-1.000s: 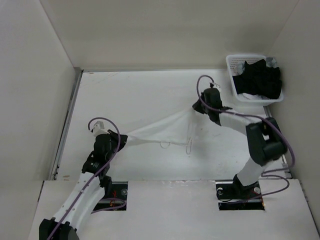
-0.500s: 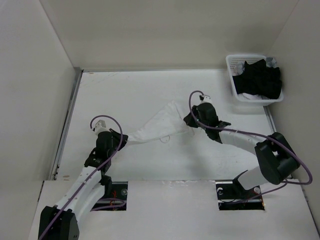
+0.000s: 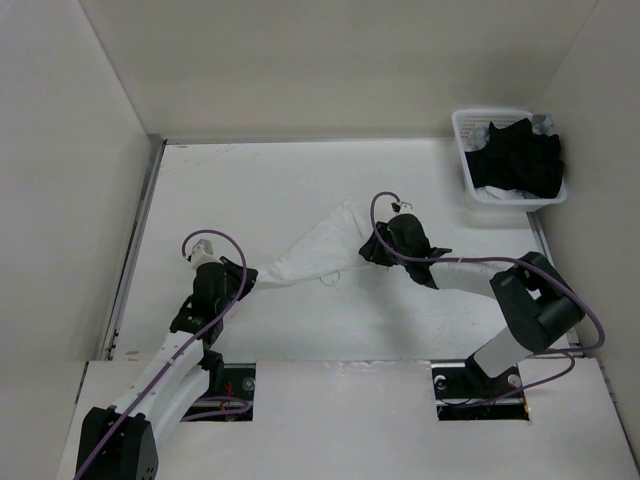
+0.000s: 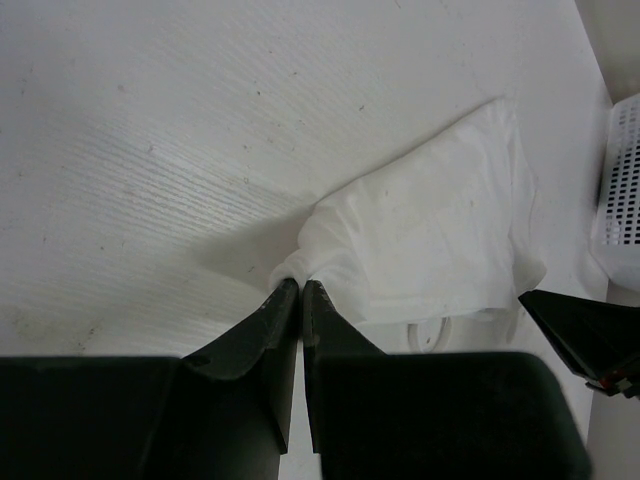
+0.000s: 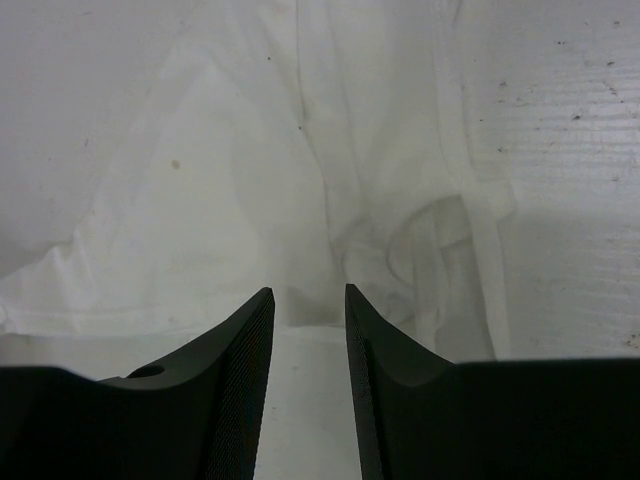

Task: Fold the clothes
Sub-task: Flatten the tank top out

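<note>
Closing its 2 fingers again, the right gripper (image 5: 305,292) has just let go of the top (image 5: 230,150). A second ago it clamped the far corner and held the cloth stretched wide, then swept that corner over toward the left arm. Now nothing sits between its jaws, and the straps (image 5: 440,250) lie loose just ahead of them. The left gripper (image 4: 300,288) stays clenched on the opposite corner. The top lies in a broad, flat triangle on the table (image 3: 260,180) between the 2 arms, well apart from the basket (image 3: 462,150) of black garments (image 3: 515,160). I judge 1 fold laid, though rumpled, so smoothing or another fold likely remains.
</note>
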Motion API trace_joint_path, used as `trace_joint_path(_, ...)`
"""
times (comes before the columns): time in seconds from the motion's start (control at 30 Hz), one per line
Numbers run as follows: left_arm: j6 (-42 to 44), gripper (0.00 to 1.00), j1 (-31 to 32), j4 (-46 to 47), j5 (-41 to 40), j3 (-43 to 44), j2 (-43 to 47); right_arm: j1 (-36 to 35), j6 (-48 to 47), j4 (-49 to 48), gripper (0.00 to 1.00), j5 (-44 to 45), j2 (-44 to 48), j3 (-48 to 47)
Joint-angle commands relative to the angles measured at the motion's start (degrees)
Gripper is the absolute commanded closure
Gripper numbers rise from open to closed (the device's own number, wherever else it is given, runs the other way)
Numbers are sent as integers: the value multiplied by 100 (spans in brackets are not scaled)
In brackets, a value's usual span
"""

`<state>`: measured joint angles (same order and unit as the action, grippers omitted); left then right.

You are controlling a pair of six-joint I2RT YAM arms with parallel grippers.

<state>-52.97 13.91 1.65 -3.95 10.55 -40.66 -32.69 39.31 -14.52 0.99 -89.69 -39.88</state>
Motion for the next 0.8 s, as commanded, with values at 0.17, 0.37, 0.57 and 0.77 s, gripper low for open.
trace_joint_path(0.17,32,95,19,327,61,-44,-3,30,173,-437,65,-152,-154,-11)
trace_joint_path(0.37,15,95,19,336,61,-44,-20,30,270,-464,70,-205,-145,85)
trace_joint_path(0.57,15,95,19,336,61,-35,-12,39,323,-455,68,-275,-172,77)
trace_joint_path(0.77,6,95,19,336,61,-35,15,39,376,-472,86,-284,-233,85)
